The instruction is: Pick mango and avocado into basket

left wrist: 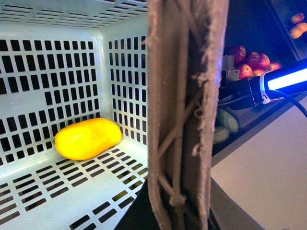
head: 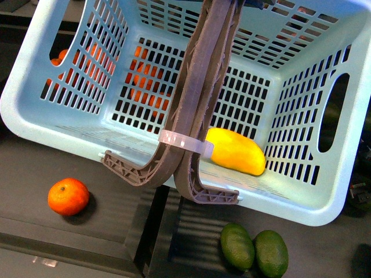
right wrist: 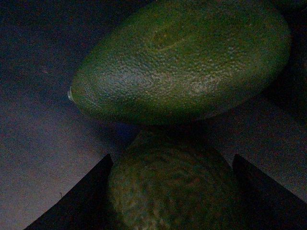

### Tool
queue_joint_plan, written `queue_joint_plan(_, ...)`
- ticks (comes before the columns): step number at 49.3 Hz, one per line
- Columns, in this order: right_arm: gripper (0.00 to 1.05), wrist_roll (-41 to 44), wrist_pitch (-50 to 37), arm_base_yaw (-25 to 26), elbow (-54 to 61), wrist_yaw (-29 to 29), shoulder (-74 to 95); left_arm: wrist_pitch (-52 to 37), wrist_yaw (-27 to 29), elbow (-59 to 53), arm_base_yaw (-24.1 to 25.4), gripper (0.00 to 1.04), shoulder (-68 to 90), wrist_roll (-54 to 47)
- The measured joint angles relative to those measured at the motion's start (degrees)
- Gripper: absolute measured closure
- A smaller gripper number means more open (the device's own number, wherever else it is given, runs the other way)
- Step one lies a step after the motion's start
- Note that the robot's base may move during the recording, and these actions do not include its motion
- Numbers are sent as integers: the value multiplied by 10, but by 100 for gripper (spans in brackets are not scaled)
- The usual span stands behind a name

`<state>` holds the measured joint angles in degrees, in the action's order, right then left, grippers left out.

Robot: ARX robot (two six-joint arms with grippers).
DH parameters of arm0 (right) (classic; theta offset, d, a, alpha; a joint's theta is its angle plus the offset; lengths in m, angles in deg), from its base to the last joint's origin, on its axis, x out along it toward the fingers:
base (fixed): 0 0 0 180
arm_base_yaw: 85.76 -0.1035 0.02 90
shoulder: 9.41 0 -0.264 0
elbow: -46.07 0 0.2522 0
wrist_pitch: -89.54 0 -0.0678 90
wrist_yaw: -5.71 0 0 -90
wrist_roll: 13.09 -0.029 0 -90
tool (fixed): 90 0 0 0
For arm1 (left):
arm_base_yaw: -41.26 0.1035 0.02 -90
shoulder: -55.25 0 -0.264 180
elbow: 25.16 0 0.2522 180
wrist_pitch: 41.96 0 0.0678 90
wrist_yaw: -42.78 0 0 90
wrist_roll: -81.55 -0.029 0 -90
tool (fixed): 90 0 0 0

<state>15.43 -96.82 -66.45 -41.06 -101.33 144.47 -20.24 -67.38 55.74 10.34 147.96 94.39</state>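
Note:
The pale turquoise basket [head: 69, 124] hangs tilted and fills the front view. Its two brown-grey handles [head: 200, 87] are pressed together, tied by a clear strap. My left gripper [left wrist: 177, 215] is shut on those handles [left wrist: 184, 96]. The yellow mango [head: 236, 152] lies on the basket floor by a corner, and it shows in the left wrist view as well [left wrist: 88, 138]. My right gripper [right wrist: 172, 203] is shut on a dark green avocado [right wrist: 168, 175]. A second avocado [right wrist: 182, 62] lies just beyond it, touching. Two avocados [head: 237, 246] [head: 271, 253] lie side by side below the basket.
An orange citrus fruit [head: 68, 197] sits on the dark shelf at the lower left. More orange fruit [head: 142, 81] shows through the basket's slots. Red apples [left wrist: 249, 60] and a lit strip [left wrist: 288, 79] lie beyond the basket in the left wrist view.

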Motion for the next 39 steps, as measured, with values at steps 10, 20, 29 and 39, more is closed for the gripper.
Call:
queue_joint_plan(10,38,-31,-23,1,20,-11,-12,0,0,0,0,97,0,0)
queue_joint_plan(20,38,-123,-73,6,79,-47,-110,0,0,0,0,97,0,0)
queue_joint_plan(29,38,-187,-88,7,147,-73,-256,0,0,0,0,97,0,0)
queue_joint_plan(39,38,-238,-65,-15,224,-94,-419,0,0,0,0,97,0,0)
